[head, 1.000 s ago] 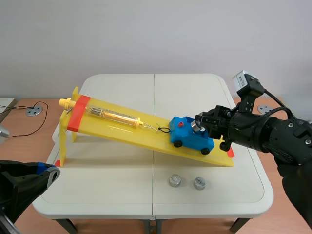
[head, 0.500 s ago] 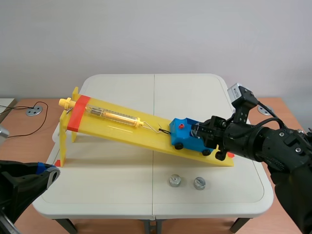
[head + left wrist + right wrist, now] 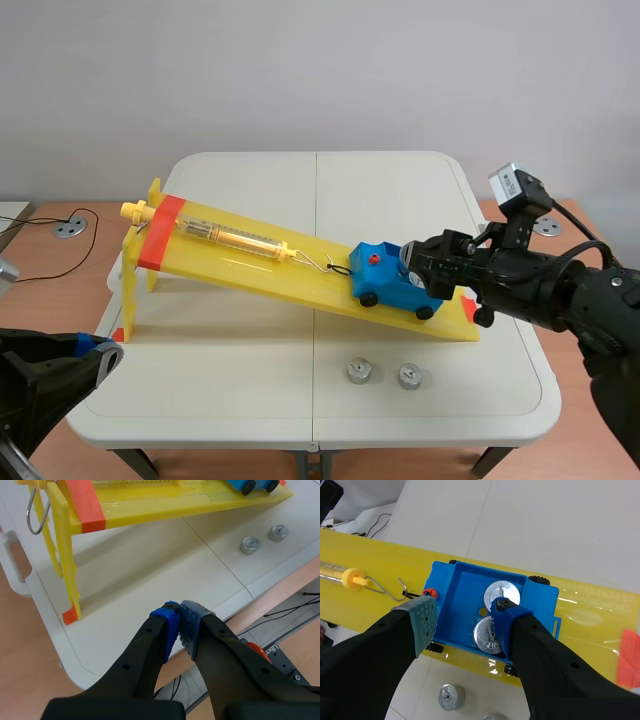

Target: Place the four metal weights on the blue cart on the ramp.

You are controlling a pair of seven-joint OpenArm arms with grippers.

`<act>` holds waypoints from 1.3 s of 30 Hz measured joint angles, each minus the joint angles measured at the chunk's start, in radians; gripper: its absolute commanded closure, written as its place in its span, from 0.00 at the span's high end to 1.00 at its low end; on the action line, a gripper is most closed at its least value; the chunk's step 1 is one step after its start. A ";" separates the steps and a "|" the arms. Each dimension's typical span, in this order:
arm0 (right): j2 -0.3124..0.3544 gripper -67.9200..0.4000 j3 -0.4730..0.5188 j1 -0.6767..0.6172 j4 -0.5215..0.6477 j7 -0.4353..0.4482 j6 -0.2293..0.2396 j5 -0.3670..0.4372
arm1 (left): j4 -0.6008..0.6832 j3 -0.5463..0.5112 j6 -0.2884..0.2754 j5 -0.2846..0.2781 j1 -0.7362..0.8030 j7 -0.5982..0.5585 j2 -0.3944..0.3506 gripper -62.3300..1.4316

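A blue cart (image 3: 392, 283) stands low on the yellow ramp (image 3: 260, 265), hooked to a spring scale (image 3: 235, 238). In the right wrist view two metal weights (image 3: 502, 592) (image 3: 487, 635) lie side by side in the cart (image 3: 465, 587). My right gripper (image 3: 462, 622) hovers open just above the cart with nothing between its fingers; in the scene view this gripper (image 3: 413, 262) is at the cart's right end. Two more weights (image 3: 359, 372) (image 3: 409, 376) rest on the table in front of the ramp. My left gripper (image 3: 177, 616) is shut on nothing, off the table's near left corner.
The ramp's high end stands on yellow legs (image 3: 67, 575) at the left, with an orange band (image 3: 162, 232) across it. The white table (image 3: 220, 380) has a centre seam. A cable and a round disc (image 3: 70, 228) lie on the brown desk top at the left.
My right gripper carried a weight down into the cart, let it go, and has drawn back slightly with its fingers open. The left arm has kept still.
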 measured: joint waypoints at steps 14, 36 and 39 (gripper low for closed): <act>0.209 0.39 0.025 -0.239 0.360 -0.002 0.028 0.000 | 0.000 0.000 0.000 0.000 -0.006 0.000 0.000 0.07; 0.284 0.39 -0.083 -0.402 0.469 0.018 0.031 -0.094 | 0.000 0.000 0.000 0.000 -0.006 0.000 0.000 0.07; 0.265 0.39 -0.145 -0.402 0.469 0.060 0.030 -0.212 | 0.000 0.000 0.000 0.000 -0.006 0.000 0.000 0.07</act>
